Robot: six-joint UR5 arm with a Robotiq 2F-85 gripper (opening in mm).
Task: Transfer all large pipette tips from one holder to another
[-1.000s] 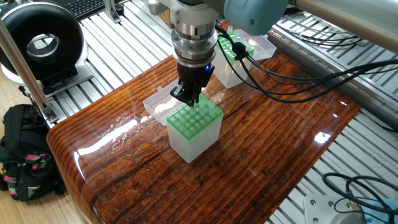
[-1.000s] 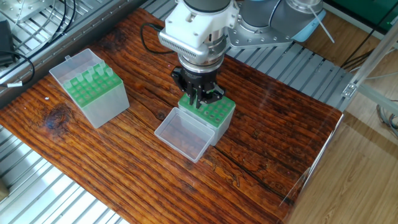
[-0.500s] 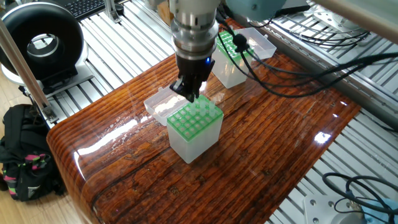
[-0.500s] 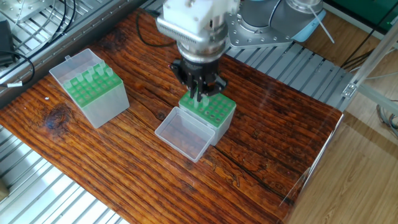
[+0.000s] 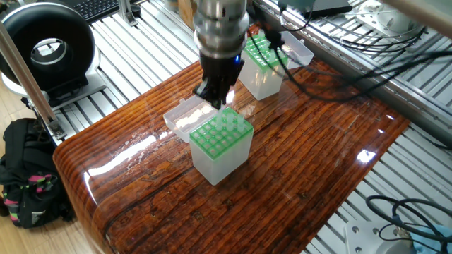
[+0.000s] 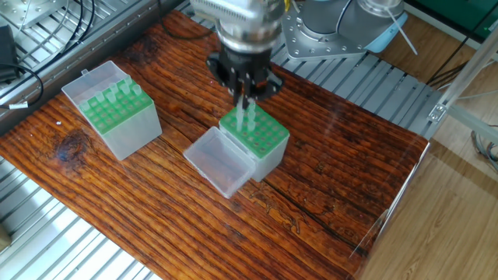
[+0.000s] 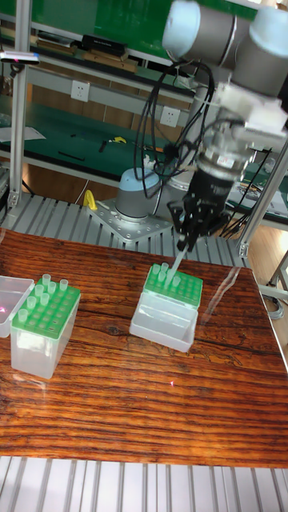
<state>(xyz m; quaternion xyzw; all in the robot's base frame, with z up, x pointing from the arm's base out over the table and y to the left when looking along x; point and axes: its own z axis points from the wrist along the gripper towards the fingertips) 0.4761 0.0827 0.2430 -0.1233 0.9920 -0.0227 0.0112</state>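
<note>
We have our gripper [image 7: 182, 242] with jaws clenched on one of the large pipette tips [image 7: 175, 262], held just above the middle holder [image 6: 255, 138] near the counter [image 6: 350, 163] centre. Four or five tips stand in that holder; several fill the other holder [image 6: 117, 109] toward the counter's end. Which holder feeds which we cannot tell, so much transferring seems left.

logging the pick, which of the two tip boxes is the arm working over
The near-empty box, directly beneath the gripper gripping a tip; the fuller box stands apart.
</note>
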